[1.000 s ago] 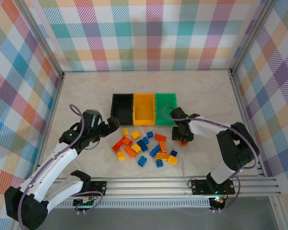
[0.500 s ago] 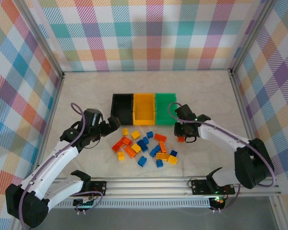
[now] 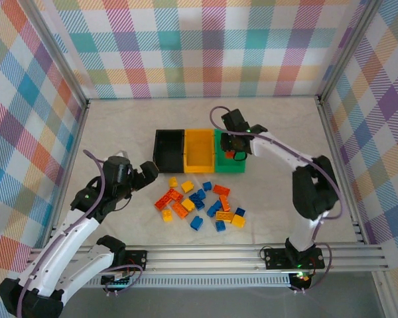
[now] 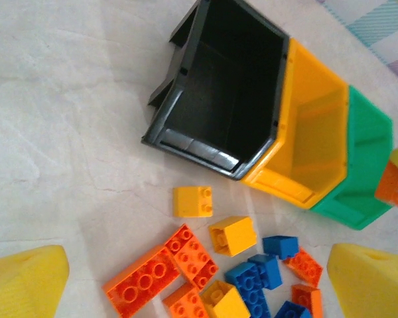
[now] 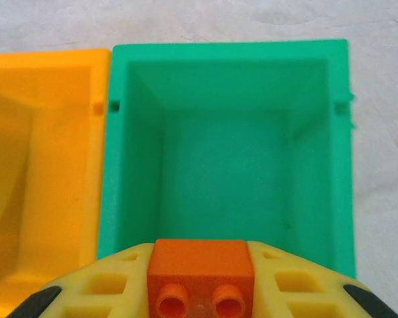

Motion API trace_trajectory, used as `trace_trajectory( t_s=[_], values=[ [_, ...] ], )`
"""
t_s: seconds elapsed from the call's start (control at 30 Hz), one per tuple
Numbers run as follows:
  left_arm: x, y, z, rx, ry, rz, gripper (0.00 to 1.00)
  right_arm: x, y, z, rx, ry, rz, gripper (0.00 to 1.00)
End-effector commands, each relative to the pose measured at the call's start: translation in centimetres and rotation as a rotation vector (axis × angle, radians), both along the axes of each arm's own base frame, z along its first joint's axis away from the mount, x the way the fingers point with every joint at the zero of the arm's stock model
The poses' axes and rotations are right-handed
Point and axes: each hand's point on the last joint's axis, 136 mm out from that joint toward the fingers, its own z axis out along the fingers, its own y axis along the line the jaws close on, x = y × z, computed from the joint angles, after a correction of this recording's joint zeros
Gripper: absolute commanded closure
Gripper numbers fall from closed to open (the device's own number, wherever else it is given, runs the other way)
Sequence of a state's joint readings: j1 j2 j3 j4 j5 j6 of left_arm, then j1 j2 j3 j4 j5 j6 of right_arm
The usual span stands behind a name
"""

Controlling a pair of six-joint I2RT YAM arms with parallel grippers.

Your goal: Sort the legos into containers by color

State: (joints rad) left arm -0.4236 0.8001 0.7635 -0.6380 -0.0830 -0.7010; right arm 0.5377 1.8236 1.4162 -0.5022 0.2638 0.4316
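Checking the three joined open-top plastic bins first, you have the black bin (image 3: pixel 169 147) on the left, the yellow-orange bin (image 3: pixel 199 150) in the middle and the green bin (image 3: pixel 225 165) on the right, touching in a row. In the wrist views, the black and yellow-orange interiors show bare walls and floor, and the green floor is likewise bare. Your right gripper (image 5: pixel 200 285) hangs above the green bin, pinching a small orange studded brick (image 5: pixel 200 264) between its yellow fingers. Your left gripper (image 3: pixel 148 173) is spread wide with nothing between its fingers. It sits just left of the loose orange, yellow and blue bricks (image 3: pixel 200 202), which lie on the marbled tabletop (image 3: pixel 119 126) in front of the bins.
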Motion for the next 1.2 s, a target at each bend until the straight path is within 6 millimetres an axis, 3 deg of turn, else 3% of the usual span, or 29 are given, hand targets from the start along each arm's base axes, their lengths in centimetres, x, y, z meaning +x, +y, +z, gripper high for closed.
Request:
trace_trajectory(
  t_s=[0.0,0.13,0.2,0.33,0.5,0.7,0.8,1.0,1.17],
  values=[
    [-0.8,-0.2,-2.3,0.065,0.083,-0.062,0.00,2.2,-0.1,0.2,-0.034,-0.022,-0.024,0.72],
    [-1.1,-1.2,-3.2,0.041,0.088,-0.115,0.00,3.0,0.6,-0.5,-0.032,0.000,-0.023,0.51],
    [-1.1,-1.2,-3.3,0.050,0.093,-0.128,0.00,3.1,0.9,0.5,-0.009,-0.019,-0.018,0.38],
    [-1.4,-1.4,-3.2,0.065,0.107,-0.160,0.00,2.1,0.8,3.4,0.048,-0.064,-0.013,0.29],
    [-2.4,-2.1,-4.7,0.068,0.162,-0.200,0.07,-1.9,1.3,4.4,0.173,-0.064,0.039,0.25],
    [-4.8,-3.9,-7.8,0.164,0.271,-0.297,0.12,-7.2,0.6,2.4,0.246,-0.001,0.072,0.23],
    [-6.4,-4.1,-9.0,0.199,0.317,-0.330,0.21,-9.0,-0.3,1.3,0.250,0.024,0.063,0.23],
    [-8.9,-4.9,-11.6,0.244,0.378,-0.385,0.27,-10.7,-1.5,0.2,0.244,0.031,0.047,0.23],
    [-8.5,-6.6,-12.4,0.289,0.371,-0.423,0.33,-10.9,-1.6,0.2,0.249,0.029,0.050,0.23]
  ],
)
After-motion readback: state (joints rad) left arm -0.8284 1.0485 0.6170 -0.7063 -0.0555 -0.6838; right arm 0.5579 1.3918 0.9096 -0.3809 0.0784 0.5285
